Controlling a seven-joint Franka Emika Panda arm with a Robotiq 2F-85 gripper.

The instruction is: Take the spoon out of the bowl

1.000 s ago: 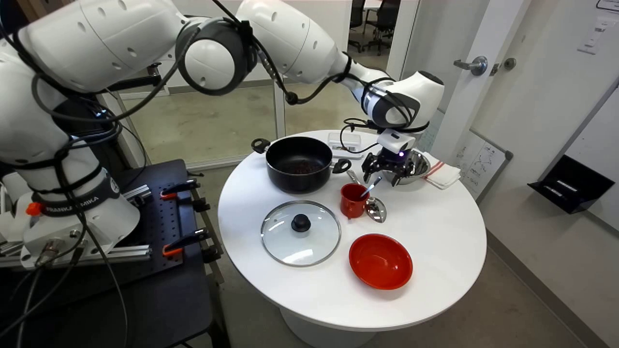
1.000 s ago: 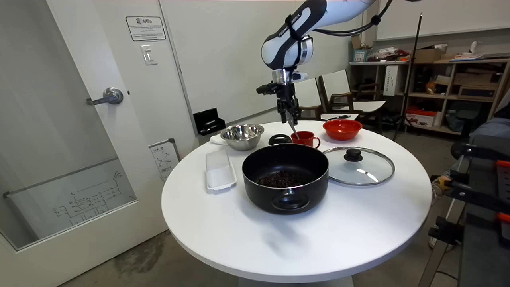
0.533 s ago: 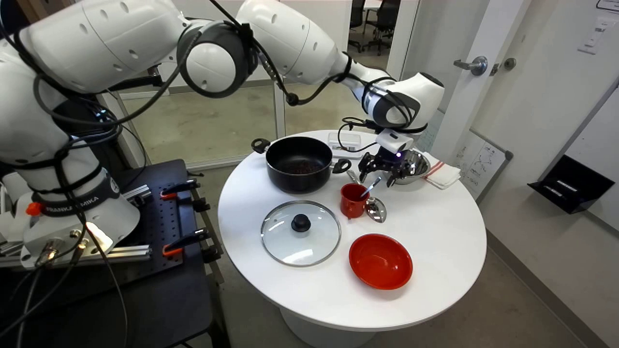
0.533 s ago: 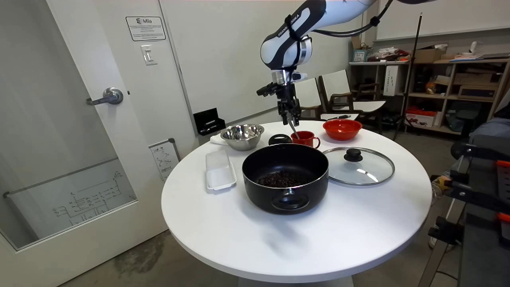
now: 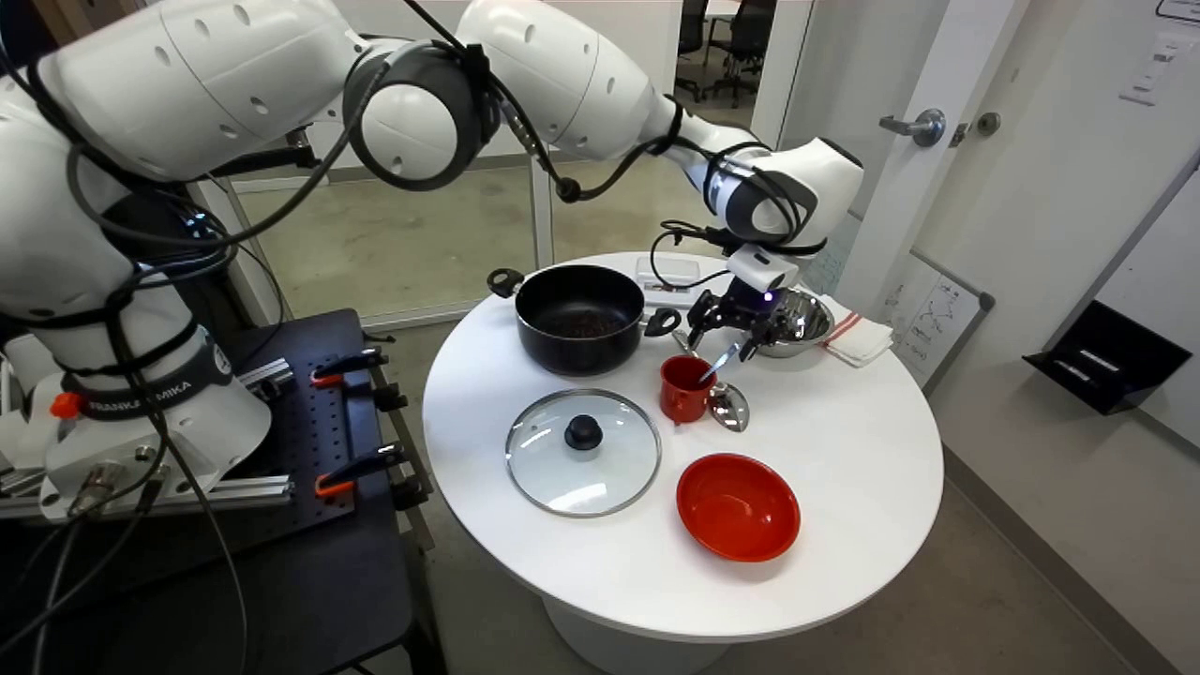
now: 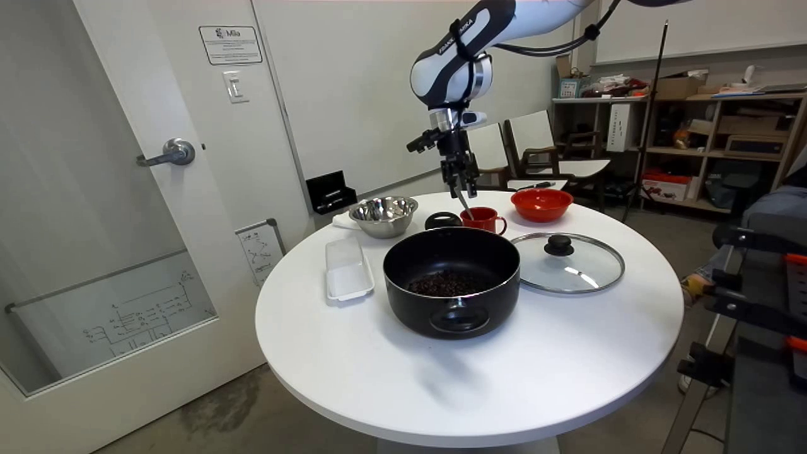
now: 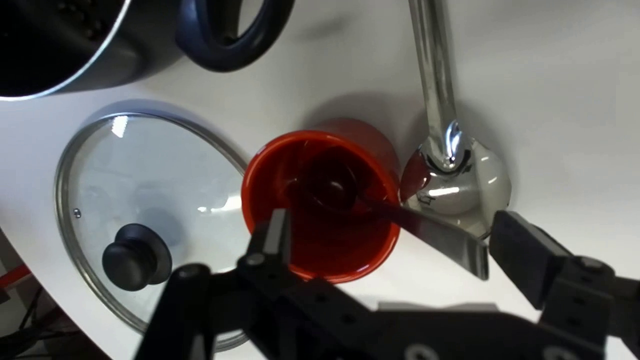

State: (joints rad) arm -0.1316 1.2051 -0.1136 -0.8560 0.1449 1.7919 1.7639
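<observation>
A small grey metallic spoon stands tilted in a red mug, its handle over the rim; the spoon shows in both exterior views [image 5: 722, 361] [image 6: 464, 205] and the wrist view [image 7: 442, 237]. The red mug [image 5: 682, 392] also shows in the wrist view [image 7: 369, 139]. The steel bowl [image 5: 804, 321] is partly behind my gripper; in an exterior view the bowl [image 6: 384, 221] shows no spoon. My gripper [image 5: 720, 343] is open just above the mug. In the wrist view, my gripper [image 7: 396, 245] has the handle end between its fingers, close to the right finger.
A large serving spoon [image 7: 450, 192] lies beside the mug. The black pot [image 5: 577, 354], glass lid [image 5: 548, 469] and red bowl [image 5: 739, 511] stand around it. A white container [image 6: 350, 274] and a striped cloth [image 5: 862, 339] lie on the round table [image 6: 353, 353].
My open gripper has shifted slightly, toward the pot in an exterior view, so its fingers come around the handle end. The spoon and mug have not moved.
</observation>
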